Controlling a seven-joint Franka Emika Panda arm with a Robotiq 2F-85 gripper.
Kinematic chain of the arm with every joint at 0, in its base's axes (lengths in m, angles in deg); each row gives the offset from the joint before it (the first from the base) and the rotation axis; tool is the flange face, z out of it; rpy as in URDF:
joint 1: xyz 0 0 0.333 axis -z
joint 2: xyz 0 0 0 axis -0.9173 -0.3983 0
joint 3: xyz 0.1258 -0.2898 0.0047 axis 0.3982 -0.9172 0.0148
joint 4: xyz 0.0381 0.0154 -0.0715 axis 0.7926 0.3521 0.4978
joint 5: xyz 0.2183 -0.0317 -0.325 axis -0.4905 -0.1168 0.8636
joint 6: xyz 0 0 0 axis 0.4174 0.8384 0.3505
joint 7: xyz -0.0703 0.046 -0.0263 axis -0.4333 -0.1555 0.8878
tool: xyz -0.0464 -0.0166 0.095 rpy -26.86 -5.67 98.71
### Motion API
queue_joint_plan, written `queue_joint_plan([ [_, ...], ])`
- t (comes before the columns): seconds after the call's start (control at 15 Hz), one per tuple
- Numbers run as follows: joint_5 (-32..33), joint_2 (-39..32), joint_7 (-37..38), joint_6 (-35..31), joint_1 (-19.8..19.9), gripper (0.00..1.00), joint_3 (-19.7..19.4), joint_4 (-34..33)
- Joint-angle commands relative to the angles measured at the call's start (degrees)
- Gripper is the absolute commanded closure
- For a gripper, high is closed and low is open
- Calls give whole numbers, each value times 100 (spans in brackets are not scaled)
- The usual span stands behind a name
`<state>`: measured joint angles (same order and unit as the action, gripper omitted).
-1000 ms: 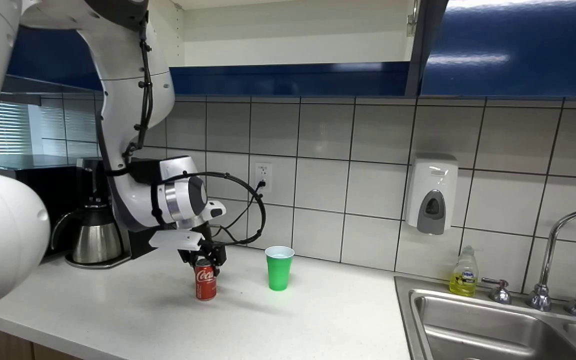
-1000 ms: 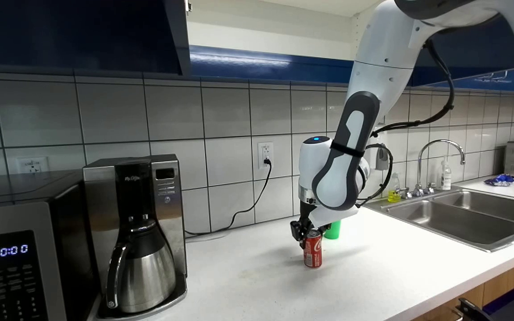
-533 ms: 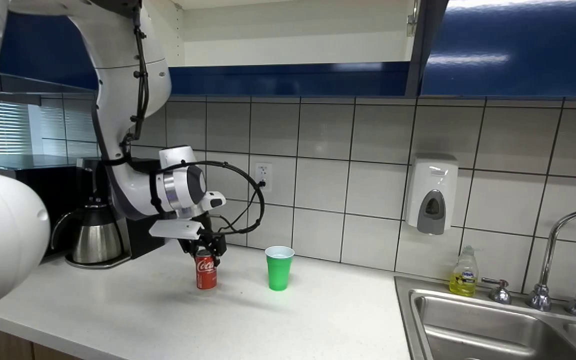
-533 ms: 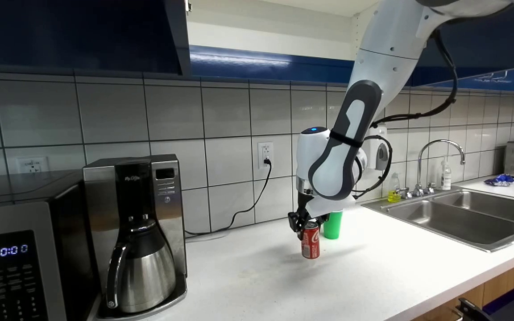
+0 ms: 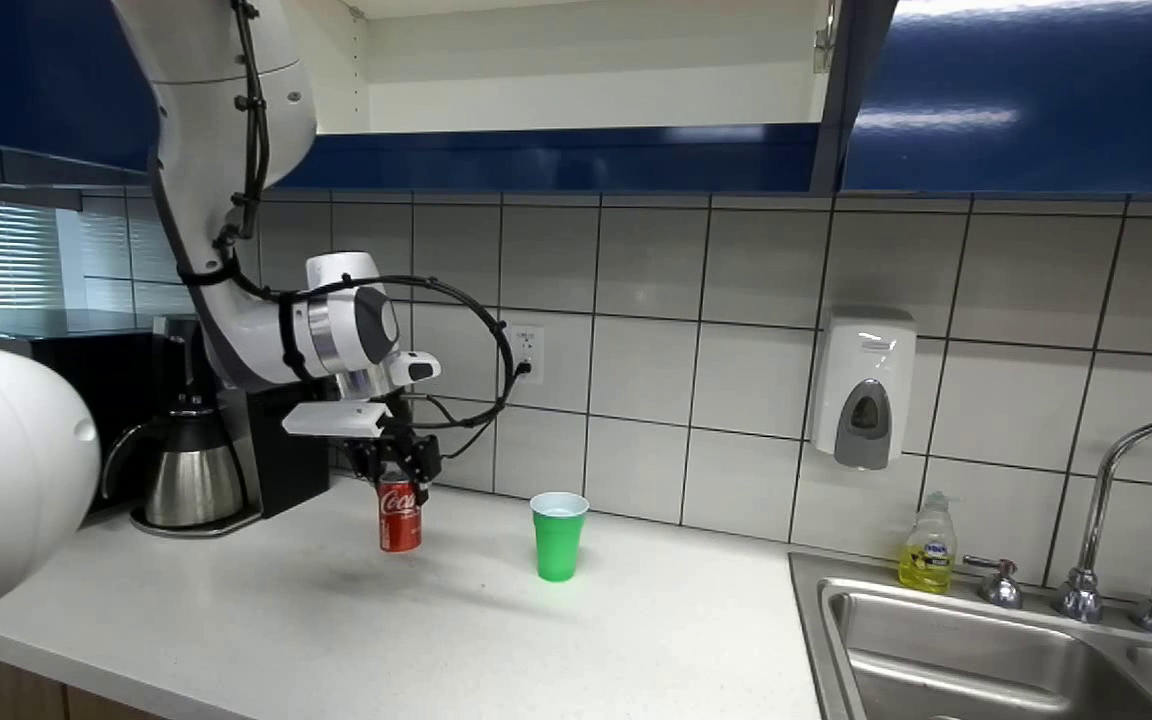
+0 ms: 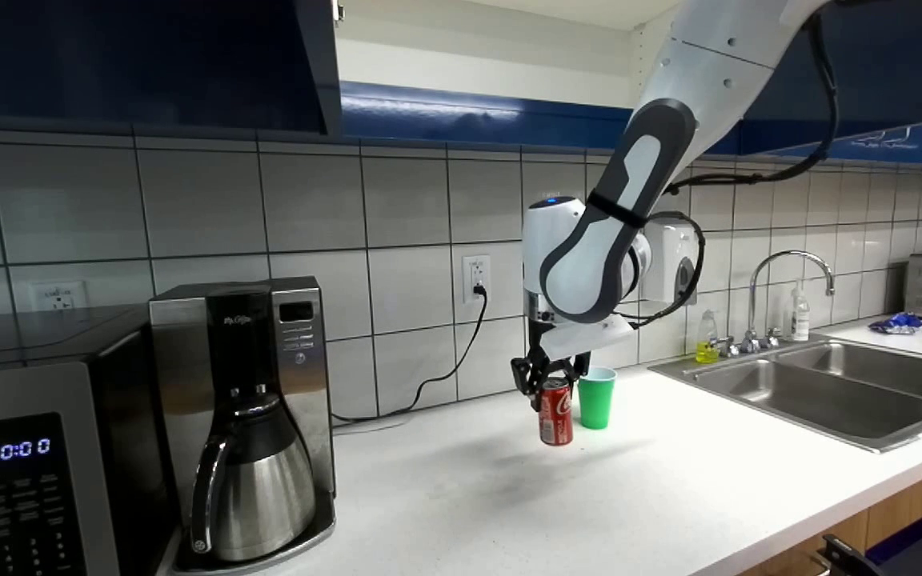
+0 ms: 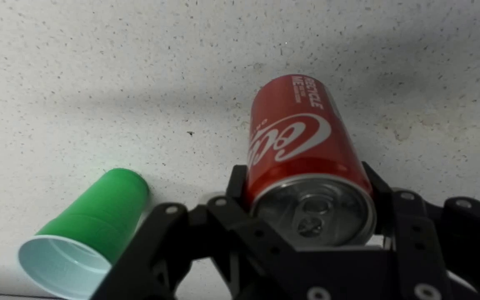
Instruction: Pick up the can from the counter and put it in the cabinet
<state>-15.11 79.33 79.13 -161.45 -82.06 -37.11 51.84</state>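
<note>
1. hold: gripper (image 7: 306, 183) has its fingers (image 7: 379, 187) clamped on the can (image 7: 294, 121), a pad on either side, no gap seen btwn pad & wall.
2. where: can is in the grasp, abt upright, seems to hang clear of the counter (image 5: 636, 640), near the green cup (image 6: 595, 400) but apart from it. cabinet (image 5: 576, 90) is overhead, inside exposed.
3. weight: can't tell if full. tab shows, but top's too dim to say sealed or not. full = prob. heavy for its size; empty = v. light.
4. stiffness: thin metal. sealed, it should resist squeezing; opened, it'd dent w/ modest pressure. firm hold, no extra squeeze.
5. slip: smooth painted wall, prob. slick, worse if damp. round side gives each pad a narrow contact strip, so it may twist or slide down.
6. grip spot: fingers sit high, just below the silvery rim. good b/c base stays free for landing in the cabinet; downside, most of the mass hangs below & could swing.
7. mid-body would be steadier, but a regrip looks needless. slow raise advised, can kept vertical, esp. at cabinet's lower lip, where base could catch.
8. fragility: low; main risk = dent, or spill if opened.
</note>
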Motion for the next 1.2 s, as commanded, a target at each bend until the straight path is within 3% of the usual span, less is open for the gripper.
queue_joint_plan([
  [0.0, -134, 654, -188, 549, 215, 61, 340, 164],
  [0.53, -684, 1598, -506, 1257, 500, 61, 870, 295],
  [1.13, -1259, 2697, -870, 2472, 650, 61, 1214, 230],
])
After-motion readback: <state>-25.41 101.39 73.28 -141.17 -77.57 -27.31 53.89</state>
